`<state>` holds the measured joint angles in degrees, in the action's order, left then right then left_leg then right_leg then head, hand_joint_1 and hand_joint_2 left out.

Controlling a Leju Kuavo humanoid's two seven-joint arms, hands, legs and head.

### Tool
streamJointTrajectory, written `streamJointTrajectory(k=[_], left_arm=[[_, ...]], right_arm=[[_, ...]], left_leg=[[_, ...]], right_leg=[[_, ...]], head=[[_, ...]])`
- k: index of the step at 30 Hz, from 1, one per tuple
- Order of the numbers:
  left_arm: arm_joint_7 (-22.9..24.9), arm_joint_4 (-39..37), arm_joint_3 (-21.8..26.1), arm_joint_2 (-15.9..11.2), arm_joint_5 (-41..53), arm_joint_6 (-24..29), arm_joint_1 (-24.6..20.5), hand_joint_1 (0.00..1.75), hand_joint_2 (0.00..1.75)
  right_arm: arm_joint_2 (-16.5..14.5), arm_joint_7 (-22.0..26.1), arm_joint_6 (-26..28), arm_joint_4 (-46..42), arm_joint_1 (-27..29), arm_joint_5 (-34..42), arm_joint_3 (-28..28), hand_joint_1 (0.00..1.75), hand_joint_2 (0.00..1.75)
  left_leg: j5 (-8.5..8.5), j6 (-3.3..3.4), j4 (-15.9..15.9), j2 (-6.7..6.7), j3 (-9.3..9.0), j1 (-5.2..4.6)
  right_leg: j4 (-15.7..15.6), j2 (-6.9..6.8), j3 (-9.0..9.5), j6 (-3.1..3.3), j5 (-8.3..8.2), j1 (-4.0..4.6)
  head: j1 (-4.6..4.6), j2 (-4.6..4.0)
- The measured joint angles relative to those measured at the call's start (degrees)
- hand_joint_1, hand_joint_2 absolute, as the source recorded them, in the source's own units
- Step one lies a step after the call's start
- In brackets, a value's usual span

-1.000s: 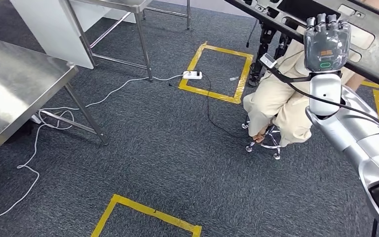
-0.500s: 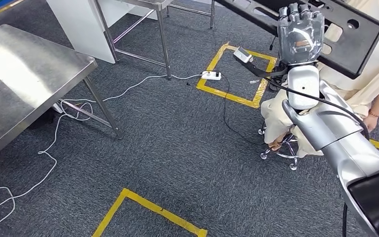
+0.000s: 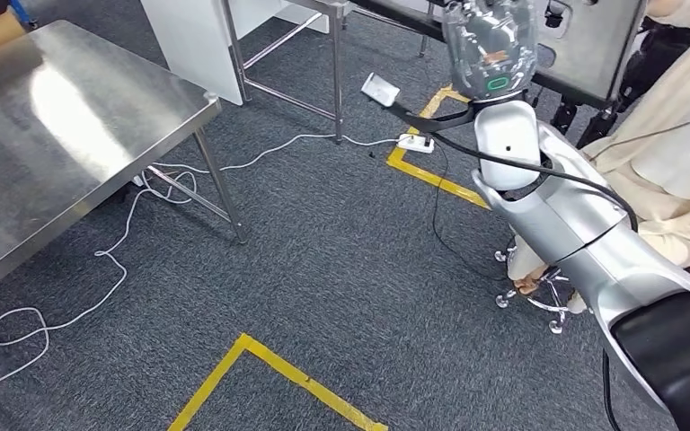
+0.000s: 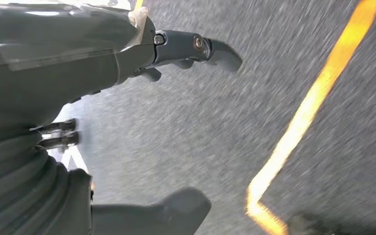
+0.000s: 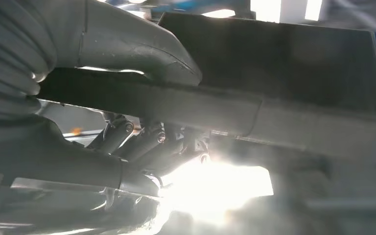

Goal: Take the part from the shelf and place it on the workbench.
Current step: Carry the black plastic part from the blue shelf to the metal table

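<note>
While the left hand [image 4: 127, 63] hangs over the floor [image 3: 341, 287] with its fingers apart and nothing in them, the bench [image 3: 72, 135] waits on the left with its near corner sticking out. On the right, the right hand [image 3: 490, 45] grips the long dark part [image 3: 593, 45] up high. That part is wide, so one end could bump a table leg [image 3: 336, 72] or the person [image 3: 674, 171] sitting close by.

- A workshop or robot test lab: steel counter [image 3: 72, 135] on metal legs.
- Grey carpet [image 3: 323, 287] marked with yellow tape [image 3: 278, 368].
- Loose cables [image 3: 99, 269], power strip [image 3: 416, 143].
</note>
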<state>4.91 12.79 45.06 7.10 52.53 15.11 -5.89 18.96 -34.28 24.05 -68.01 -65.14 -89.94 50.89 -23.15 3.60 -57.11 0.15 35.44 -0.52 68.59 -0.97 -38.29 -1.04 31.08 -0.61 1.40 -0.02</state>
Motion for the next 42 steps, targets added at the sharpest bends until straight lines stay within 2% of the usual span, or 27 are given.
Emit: streamJointTrajectory(k=[2, 3, 4, 6, 8, 10, 11, 13, 15, 16, 17, 18, 19, 20, 22, 24, 26, 28, 30, 32, 33, 34, 35, 37, 39, 41, 42], left_arm=[[-0.5, 0.0, 0.0, 1.9, 0.9, 2.2, -0.1, 0.00, 1.75], [-0.7, 0.0, 0.0, 2.7, 1.4, 2.7, -0.1, 0.00, 1.75], [-0.9, 0.0, 0.0, 3.4, 2.0, 2.8, 0.0, 0.00, 1.75], [-1.1, 0.0, 0.0, 4.4, 3.4, 2.5, 0.2, 0.00, 1.75], [-0.9, 0.0, 0.0, 5.0, 4.6, 2.0, 0.3, 0.00, 1.75], [-0.7, 0.0, 0.0, 5.2, 5.3, 1.8, 0.4, 0.00, 1.75], [-0.6, 0.1, 0.0, 5.3, 5.6, 1.8, 0.6, 0.00, 1.75], [-0.5, 0.1, 0.0, 5.4, 5.8, 1.8, 0.7, 0.00, 1.75], [-0.5, 0.1, 0.0, 5.4, 5.8, 1.9, 0.6, 0.00, 1.75], [-0.5, 0.1, 0.0, 5.5, 5.8, 1.9, 0.6, 0.00, 1.75], [-0.5, 0.1, 0.0, 5.5, 5.8, 1.9, 0.6, 0.00, 1.75], [-0.5, 0.1, 0.0, 5.5, 5.8, 1.9, 0.6, 0.00, 1.75], [-0.5, 0.1, 0.0, 5.6, 5.9, 2.0, 0.6, 0.00, 1.75], [-0.5, 0.1, 0.0, 5.6, 6.0, 2.1, 0.6, 0.00, 1.75], [-0.6, 0.1, 0.0, 5.6, 6.5, 2.3, 0.6, 0.00, 1.75], [-0.7, 0.2, -0.1, 5.6, 6.9, 2.3, 0.5, 0.00, 1.75], [-0.8, 0.3, -0.1, 5.6, 7.0, 2.4, 0.5, 0.00, 1.75], [-1.0, 0.5, -0.1, 5.6, 7.0, 2.3, 0.5, 0.00, 1.75], [-1.1, 0.6, 0.0, 5.6, 7.0, 2.3, 0.5, 0.00, 1.75], [-1.1, 0.9, 0.1, 5.5, 6.8, 2.3, 0.5, 0.00, 1.75], [-1.2, 1.0, 0.3, 5.5, 6.6, 2.3, 0.5, 0.00, 1.75], [-1.3, 1.0, 0.5, 5.5, 6.5, 2.3, 0.5, 0.00, 1.75], [-1.4, 1.0, 0.8, 5.5, 6.3, 2.5, 0.5, 0.00, 1.75], [-1.9, 1.1, 1.3, 5.5, 6.0, 2.8, 0.5, 0.00, 1.75], [-2.2, 1.1, 1.8, 5.5, 5.8, 3.2, 0.5, 0.00, 1.75], [-2.4, 1.2, 2.3, 5.5, 5.7, 3.4, 0.7, 0.00, 1.75], [-2.5, 1.2, 2.5, 5.4, 5.7, 3.5, 0.8, 0.00, 1.75]], right_arm=[[-1.0, -1.3, -0.4, 0.3, -0.2, 0.0, 3.2, 1.75, 1.75], [-1.4, -2.3, -0.8, 0.4, -0.3, 0.0, 5.0, 1.75, 1.75], [-1.8, -3.4, -1.4, 0.6, -0.4, 0.0, 7.0, 1.75, 1.75], [-2.4, -4.9, -3.2, 0.7, -1.0, 0.0, 10.5, 1.75, 1.75], [-2.7, -5.3, -5.8, 0.2, -1.7, 0.0, 13.3, 1.75, 1.75], [-3.1, -5.3, -8.1, -0.7, -2.3, 0.0, 15.9, 1.75, 1.75], [-3.3, -5.4, -8.8, -1.1, -2.6, 0.0, 17.0, 1.75, 1.75], [-3.8, -5.5, -9.5, -1.8, -3.2, 0.0, 18.7, 1.75, 1.75], [-4.0, -5.6, -9.7, -2.2, -3.7, 0.0, 19.9, 1.75, 1.75], [-4.0, -5.6, -9.8, -2.3, -3.8, 0.0, 20.4, 1.75, 1.75], [-4.0, -5.6, -9.8, -2.3, -3.8, 0.0, 21.0, 1.75, 1.75], [-4.0, -5.6, -9.7, -2.3, -3.8, 0.0, 21.5, 1.75, 1.75], [-4.0, -5.6, -9.7, -2.3, -3.8, 0.0, 21.8, 1.75, 1.75], [-4.1, -5.6, -9.5, -2.4, -3.8, 0.0, 22.1, 1.75, 1.75], [-4.0, -5.7, -8.9, -2.4, -3.8, 0.0, 22.3, 1.75, 1.75], [-3.8, -5.7, -8.1, -2.4, -3.7, 0.0, 22.1, 1.75, 1.75], [-3.5, -5.7, -7.2, -2.3, -3.4, 0.1, 21.8, 1.75, 1.75], [-3.0, -5.7, -6.3, -2.3, -2.9, 0.1, 21.0, 1.75, 1.75], [-2.2, -5.7, -5.4, -2.3, -2.5, 0.1, 20.3, 1.75, 1.75], [-1.7, -5.7, -4.9, -2.3, -1.7, 0.1, 20.0, 1.75, 1.75], [-1.5, -5.7, -4.7, -2.3, -1.1, 0.1, 20.0, 1.75, 1.75], [-1.4, -5.7, -4.6, -2.2, -0.7, 0.1, 19.9, 1.75, 1.75], [-1.5, -5.7, -4.5, -2.1, -0.4, 0.1, 19.9, 1.75, 1.75], [-1.9, -5.7, -4.4, -1.8, -0.3, 0.1, 19.6, 1.75, 1.75], [-2.6, -5.7, -4.1, -1.6, -0.3, 0.1, 19.3, 1.75, 1.75], [-3.3, -5.7, -4.0, -1.4, -0.2, 0.1, 19.3, 1.75, 1.75], [-3.6, -5.7, -4.0, -1.3, -0.3, 0.1, 19.3, 1.75, 1.75]], left_leg=[[-0.06, 0.09, 0.0, -1.47, -0.11, 0.00], [-0.10, 0.06, -0.1, -2.32, -0.17, 0.02], [-0.18, -0.05, -0.2, -3.16, -0.26, 0.07], [-0.56, -0.47, -0.8, -4.74, -0.20, 0.12], [-1.03, -1.01, -1.6, -6.02, 0.25, 0.11], [-1.20, -1.50, -1.8, -6.87, 0.67, 0.31], [-1.34, -1.77, -1.9, -6.62, 0.82, 0.43], [-2.75, -2.51, -4.0, -4.18, 1.86, 0.44], [-5.95, -3.21, -10.5, -1.22, 5.06, 0.62], [-7.44, -3.46, -14.4, -0.62, 7.15, 0.84], [-8.15, -3.63, -17.3, -0.40, 8.84, 1.03], [-7.82, -3.74, -18.3, -0.30, 9.65, 1.17], [-6.25, -3.77, -16.5, -0.10, 9.04, 1.27], [-4.12, -3.71, -13.0, 0.35, 7.44, 1.31], [-0.90, -3.32, -5.1, 2.39, 3.45, 0.97], [-0.41, -2.74, -2.0, 3.16, 1.92, 0.44], [-0.38, -1.99, -1.8, 1.91, 1.79, 0.31], [-0.07, -1.16, -1.1, 0.85, 1.19, 0.47], [0.12, -0.55, -0.7, -0.19, 0.82, 0.57], [0.06, -0.24, -0.7, -1.57, 0.79, 0.55], [0.02, -0.19, -0.7, -2.38, 0.77, 0.52], [-0.02, -0.17, -0.8, -3.18, 0.75, 0.50], [-0.06, -0.23, -0.9, -3.91, 0.72, 0.47], [-0.30, -0.55, -1.2, -5.19, 0.83, 0.34], [-0.61, -1.00, -1.6, -6.14, 1.08, 0.21], [-0.80, -1.44, -1.7, -6.85, 1.24, 0.34], [-1.02, -1.71, -1.9, -6.64, 1.33, 0.40]], right_leg=[[6.2, 0.54, -3.43, -0.18, 1.70, -0.11], [6.6, 0.63, -3.93, -0.62, 1.33, -0.14], [4.4, 0.81, -3.23, -1.22, -0.04, -0.20], [-3.6, 2.02, 0.07, -2.20, -3.67, -0.51], [-8.7, 2.95, 2.40, -2.00, -5.56, -0.73], [-9.4, 2.56, 2.85, -1.15, -5.69, -0.55], [-9.5, 2.23, 2.91, -0.81, -5.75, -0.58], [-9.7, 1.58, 3.14, -0.15, -5.77, -0.83], [-9.7, 0.80, 3.42, 0.37, -5.53, -0.86], [-9.7, 0.32, 3.55, 0.54, -5.40, -0.81], [-9.7, -0.20, 3.66, 0.69, -5.27, -0.77], [-9.7, -0.71, 3.77, 0.77, -5.13, -0.76], [-9.7, -1.18, 3.93, 0.76, -4.98, -0.77], [-9.7, -1.63, 4.15, 0.70, -4.80, -0.78], [-9.8, -2.44, 4.60, 0.33, -4.40, -0.52], [-9.9, -3.20, 4.89, -0.18, -4.08, -0.16], [-10.1, -3.98, 5.25, -0.78, -3.79, 0.01], [-8.7, -2.77, 4.86, -1.06, -2.78, 0.04], [-3.3, -0.46, 2.25, -0.57, -0.54, -0.07], [3.8, 0.46, -1.99, -0.17, 1.61, -0.10], [5.8, 0.62, -3.51, -0.28, 1.78, -0.09], [5.6, 0.75, -3.97, -0.60, 1.07, -0.09], [3.0, 1.00, -3.19, -1.03, -0.48, -0.09], [-5.0, 2.44, 0.14, -1.65, -4.19, -0.19], [-9.5, 3.31, 2.21, -1.39, -6.06, -0.28], [-9.8, 2.67, 2.48, -0.62, -6.21, -0.28], [-9.9, 2.28, 2.66, -0.31, -6.22, -0.37]], head=[[-0.02, 0.00], [-0.06, 0.00], [-0.08, 0.00], [-0.11, 0.00], [-0.09, 0.00], [-0.09, 0.00], [-0.09, 0.00], [0.08, 0.00], [0.28, 0.00], [0.30, 0.00], [0.30, 0.00], [0.31, 0.00], [0.30, 0.00], [0.30, 0.00], [0.25, 0.00], [0.17, 0.00], [0.12, 0.00], [0.02, 0.00], [-0.15, 0.00], [-0.30, 0.00], [-0.34, 0.00], [-0.37, 0.00], [-0.37, 0.00], [-0.37, 0.00], [-0.33, 0.01], [-0.35, 0.01], [-0.36, 0.01]])
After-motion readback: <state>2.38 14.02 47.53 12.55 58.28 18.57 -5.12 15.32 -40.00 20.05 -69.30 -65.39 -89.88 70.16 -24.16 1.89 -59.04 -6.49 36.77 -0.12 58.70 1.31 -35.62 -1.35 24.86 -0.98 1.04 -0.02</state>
